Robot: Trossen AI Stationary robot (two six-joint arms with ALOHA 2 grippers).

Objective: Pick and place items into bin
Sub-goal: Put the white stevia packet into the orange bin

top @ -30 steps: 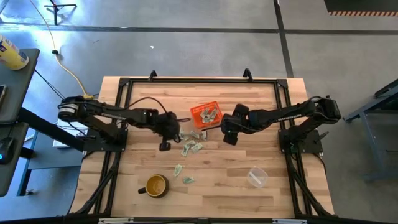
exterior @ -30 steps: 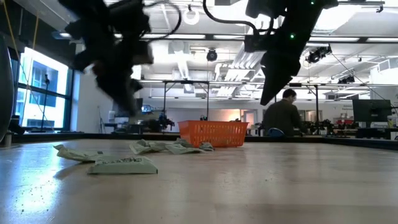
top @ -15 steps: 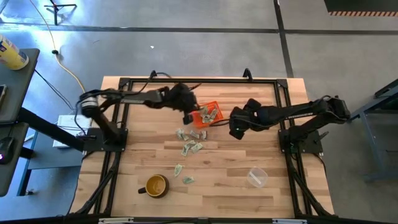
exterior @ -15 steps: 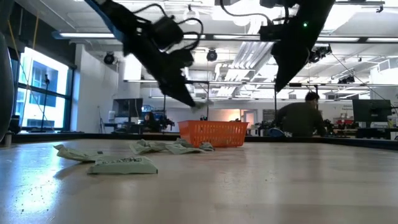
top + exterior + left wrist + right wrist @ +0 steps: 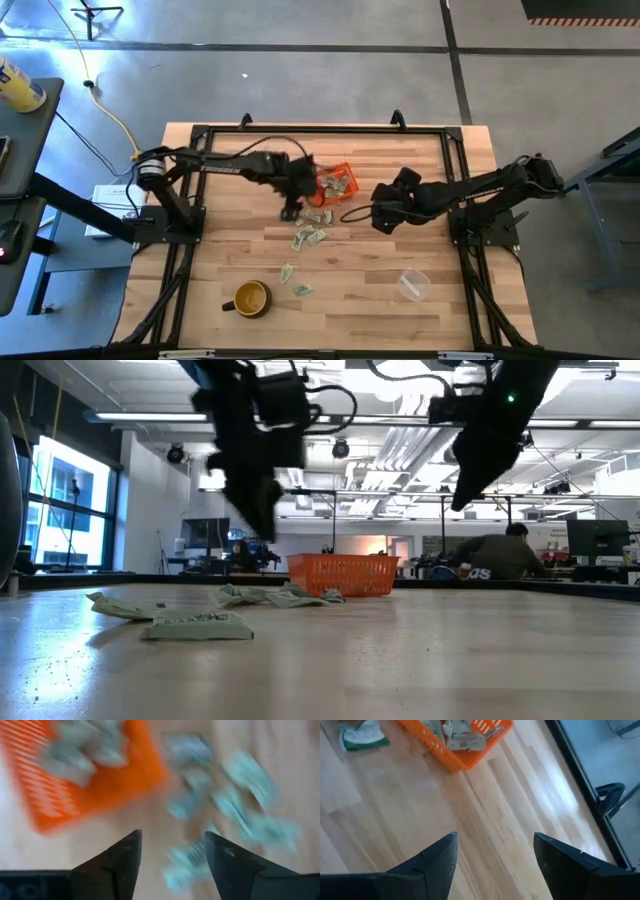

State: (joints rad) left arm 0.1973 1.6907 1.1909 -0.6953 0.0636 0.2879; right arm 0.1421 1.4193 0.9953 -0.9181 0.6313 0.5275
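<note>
Overhead, both pincers wide, empty; wooden table, lab behind.

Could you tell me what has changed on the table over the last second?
The left hand swung from the scraps up over the orange basket and has come back to its near-left corner, open and empty. The right hand, also open, drew back slightly from the basket toward its own side. The scraps on the table, the mug and the clear cup stayed put.
</note>
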